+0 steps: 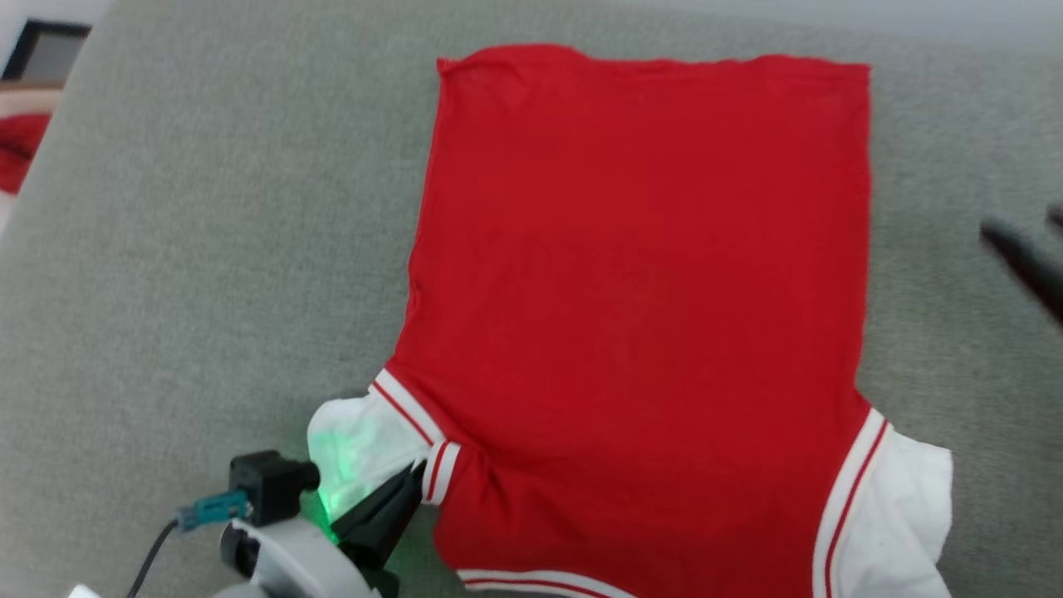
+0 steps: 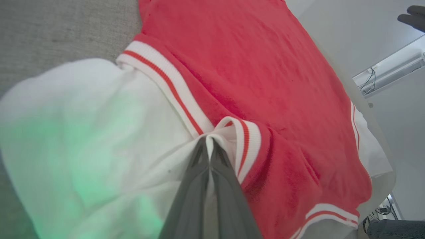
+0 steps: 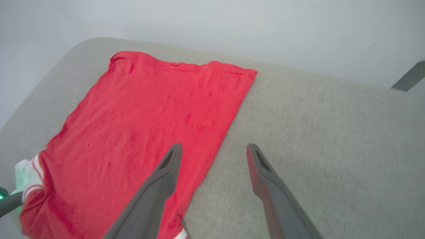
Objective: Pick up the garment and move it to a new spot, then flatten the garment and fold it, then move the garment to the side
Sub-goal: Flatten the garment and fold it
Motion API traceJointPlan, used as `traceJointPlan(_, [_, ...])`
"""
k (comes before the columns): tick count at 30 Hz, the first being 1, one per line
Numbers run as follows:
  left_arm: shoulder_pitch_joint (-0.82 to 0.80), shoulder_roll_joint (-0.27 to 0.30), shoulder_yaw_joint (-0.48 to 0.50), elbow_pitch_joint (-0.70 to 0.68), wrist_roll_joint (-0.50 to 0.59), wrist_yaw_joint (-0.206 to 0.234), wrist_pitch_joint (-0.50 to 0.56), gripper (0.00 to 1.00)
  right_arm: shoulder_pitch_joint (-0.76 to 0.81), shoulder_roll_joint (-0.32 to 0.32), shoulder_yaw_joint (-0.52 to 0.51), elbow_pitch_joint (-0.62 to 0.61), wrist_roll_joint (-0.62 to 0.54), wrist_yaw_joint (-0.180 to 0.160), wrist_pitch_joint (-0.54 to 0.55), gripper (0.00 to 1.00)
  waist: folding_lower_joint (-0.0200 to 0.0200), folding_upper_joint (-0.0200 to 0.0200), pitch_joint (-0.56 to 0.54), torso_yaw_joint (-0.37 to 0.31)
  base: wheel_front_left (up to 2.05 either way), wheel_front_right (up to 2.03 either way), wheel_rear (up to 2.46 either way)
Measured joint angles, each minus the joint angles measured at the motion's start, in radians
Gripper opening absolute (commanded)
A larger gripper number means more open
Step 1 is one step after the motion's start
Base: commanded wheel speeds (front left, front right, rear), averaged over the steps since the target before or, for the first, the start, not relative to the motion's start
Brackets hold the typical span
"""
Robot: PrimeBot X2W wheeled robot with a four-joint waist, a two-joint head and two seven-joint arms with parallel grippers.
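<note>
The garment (image 1: 639, 291) lies spread flat on the grey padded surface (image 1: 208, 249), plain red side up, hem at the far end and white sleeves at the near corners. My left gripper (image 1: 413, 486) is shut on the striped trim where the left sleeve (image 1: 357, 444) meets the body. In the left wrist view its fingertips (image 2: 209, 141) pinch a fold of white fabric and trim of the garment (image 2: 252, 73). My right gripper (image 3: 212, 149) hangs open above the right edge of the garment (image 3: 149, 109), holding nothing. It shows blurred at the right edge of the head view (image 1: 1020, 223).
The grey surface (image 3: 325, 132) stretches wide on both sides of the shirt, bare to the right. Beyond its left edge lie a red thing (image 1: 21, 149) and a dark frame (image 1: 50, 50). A pale wall (image 3: 232, 23) stands behind the far edge.
</note>
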Motion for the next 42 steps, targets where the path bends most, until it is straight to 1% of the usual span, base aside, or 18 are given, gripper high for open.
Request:
traceJointPlan(3, [-0.035, -0.011, -0.010, -0.012, 0.009, 0.000, 0.000, 0.00, -0.225, 0.021, 0.074, 0.137, -0.110, 0.000, 0.023, 1.00, 0.0000, 0.0000, 0.033, 0.016, 0.00, 0.00, 0.00])
traceJointPlan(5, [-0.063, -0.025, -0.030, -0.021, 0.011, 0.000, 0.000, 0.00, -0.343, 0.042, 0.136, 0.247, -0.164, 0.000, 0.049, 1.00, 0.0000, 0.0000, 0.050, 0.034, 0.00, 0.00, 0.00])
traceJointPlan(7, [-0.092, -0.033, -0.045, -0.030, 0.011, 0.000, 0.000, 0.00, -0.444, 0.044, 0.185, 0.350, -0.214, 0.000, 0.075, 1.00, 0.0000, 0.0000, 0.066, 0.055, 0.00, 0.00, 0.00])
traceJointPlan(10, [-0.142, -0.045, -0.069, -0.042, 0.012, 0.000, 0.000, 0.00, -0.594, 0.051, 0.212, 0.513, -0.281, 0.000, 0.103, 1.00, 0.0000, 0.0000, 0.095, 0.087, 0.00, 0.00, 0.00])
traceJointPlan(12, [-0.165, -0.052, -0.080, -0.046, 0.012, 0.000, 0.000, 0.00, -0.665, 0.051, 0.223, 0.616, -0.333, 0.000, 0.135, 1.00, 0.0000, 0.0000, 0.115, 0.110, 0.00, 0.00, 0.00])
traceJointPlan(15, [-0.186, -0.060, -0.093, -0.045, 0.012, 0.000, -0.001, 0.00, -0.754, 0.058, 0.197, 0.763, -0.396, 0.000, 0.167, 1.00, 0.0000, 0.0000, 0.144, 0.144, 0.00, 0.00, 0.00])
traceJointPlan(17, [-0.198, -0.068, -0.098, -0.046, 0.012, 0.000, -0.001, 0.00, -0.799, 0.057, 0.181, 0.839, -0.445, 0.000, 0.187, 1.00, 0.0000, 0.0000, 0.161, 0.167, 0.00, 0.00, 0.00])
traceJointPlan(19, [-0.204, -0.074, -0.098, -0.050, 0.012, -0.001, -0.001, 0.00, -0.825, 0.063, 0.158, 0.898, -0.474, 0.000, 0.197, 1.00, -0.0001, 0.0000, 0.179, 0.186, 0.00, 0.00, 0.00])
traceJointPlan(22, [-0.207, -0.078, -0.092, -0.057, 0.012, -0.001, -0.001, 0.00, -0.854, 0.057, 0.155, 0.954, -0.531, 0.000, 0.201, 1.00, 0.0000, 0.0000, 0.207, 0.207, 0.00, 0.00, 0.00])
traceJointPlan(25, [-0.211, -0.087, -0.084, -0.061, 0.013, -0.002, -0.002, 0.00, -0.879, 0.045, 0.173, 0.978, -0.579, 0.001, 0.200, 1.00, 0.0000, 0.0000, 0.232, 0.220, 0.00, 0.00, 0.00])
traceJointPlan(28, [-0.213, -0.091, -0.080, -0.063, 0.019, -0.003, -0.005, 0.00, -0.896, 0.048, 0.176, 0.992, -0.573, 0.000, 0.197, 1.00, 0.0000, 0.0000, 0.250, 0.226, 0.00, 0.00, 0.00])
traceJointPlan(29, [-0.213, -0.090, -0.079, -0.064, 0.020, -0.003, -0.005, 0.00, -0.899, 0.049, 0.173, 0.996, -0.571, 0.000, 0.190, 0.63, 0.0000, 0.0000, 0.254, 0.226, 0.00, 0.00, 0.00])
traceJointPlan(30, [-0.213, -0.090, -0.079, -0.064, 0.020, -0.003, -0.005, 0.00, -0.899, 0.051, 0.176, 0.998, -0.567, 0.000, 0.188, 0.00, 0.0000, 0.0000, 0.255, 0.225, 0.00, 0.00, 0.00])
traceJointPlan(34, [-0.213, -0.086, -0.078, -0.062, 0.020, -0.003, -0.005, 0.00, -0.899, 0.063, 0.193, 1.013, -0.549, 0.000, 0.163, 0.00, 0.0000, 0.0000, 0.242, 0.218, 0.00, 0.00, 0.00])
traceJointPlan(37, [-0.209, -0.088, -0.074, -0.053, 0.019, -0.003, -0.002, 0.00, -0.882, 0.071, 0.199, 1.026, -0.543, 0.000, 0.116, 0.00, 0.0000, 0.0000, 0.224, 0.211, 0.00, 0.00, 0.00])
traceJointPlan(42, [-0.179, -0.089, -0.040, -0.024, 0.012, -0.001, -0.001, 0.00, -0.818, 0.050, 0.259, 1.008, -0.473, 0.000, 0.074, 0.00, 0.0000, 0.0000, 0.177, 0.198, 0.00, 0.00, 0.00])
